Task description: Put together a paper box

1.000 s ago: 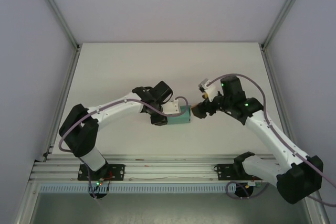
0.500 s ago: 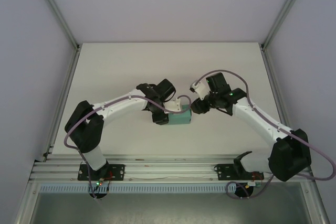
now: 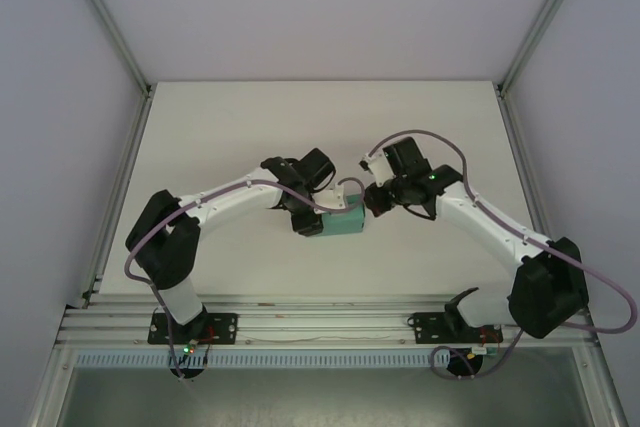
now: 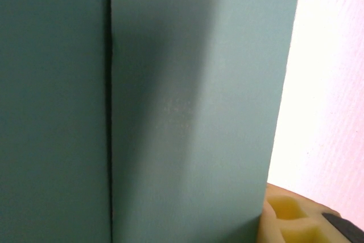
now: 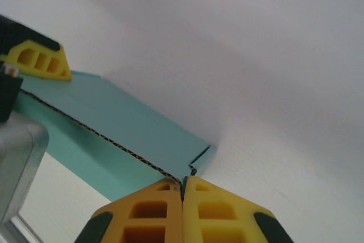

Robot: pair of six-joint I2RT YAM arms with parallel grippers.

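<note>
My left gripper (image 3: pixel 322 215) clamps the paper box (image 3: pixel 347 223) steady, so my right gripper (image 5: pixel 182 187), clenched tight at its end corner, can work the flap.

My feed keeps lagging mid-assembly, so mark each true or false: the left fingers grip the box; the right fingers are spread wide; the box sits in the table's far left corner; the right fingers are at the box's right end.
1. The left fingers grip the box. True.
2. The right fingers are spread wide. False: they are shut, tips pressed together at a corner of the box.
3. The box sits in the far left corner of the table. False: it is near the middle, between the two arms.
4. The right fingers are at the box's right end. True.
</note>
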